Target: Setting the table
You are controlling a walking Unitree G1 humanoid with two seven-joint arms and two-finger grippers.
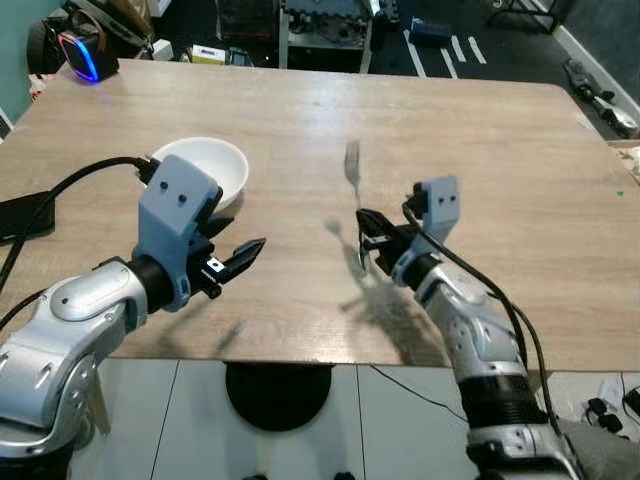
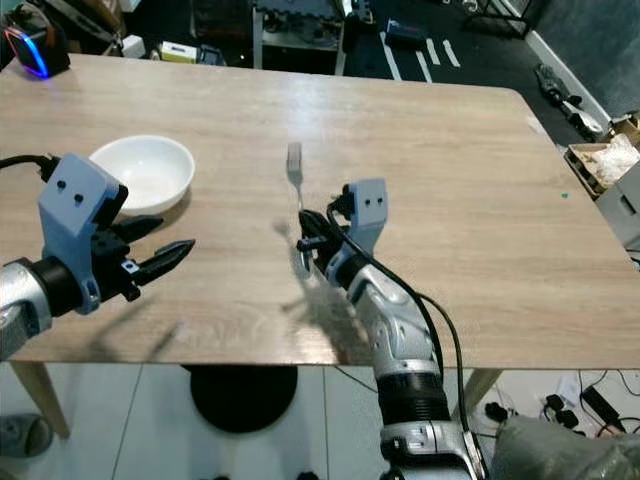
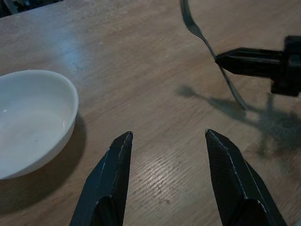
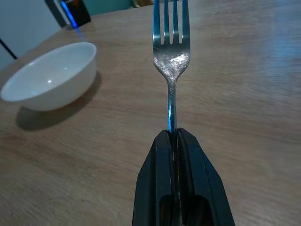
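Observation:
My right gripper [image 1: 366, 238] is shut on the handle of a silver fork [image 1: 352, 163], held upright above the wooden table [image 1: 480, 130] with its tines up. In the right wrist view the fork [image 4: 171, 56] stands straight out of the shut fingertips [image 4: 160, 146]. A white empty bowl [image 1: 212, 170] rests on the table to the left of the fork. Near the front edge, just in front of the bowl, my left gripper [image 1: 240, 248] hovers open with nothing between its fingers [image 3: 115, 160]. The left wrist view looks across at the fork [image 3: 197, 33] and the bowl [image 3: 28, 122].
A dark device with a blue light [image 1: 80, 55] sits at the table's far left corner. A flat black object [image 1: 25, 215] lies at the left edge. Beyond the far edge are shelves and clutter on a dark floor [image 1: 440, 40]. The fork's shadow [image 1: 335, 228] falls on bare wood.

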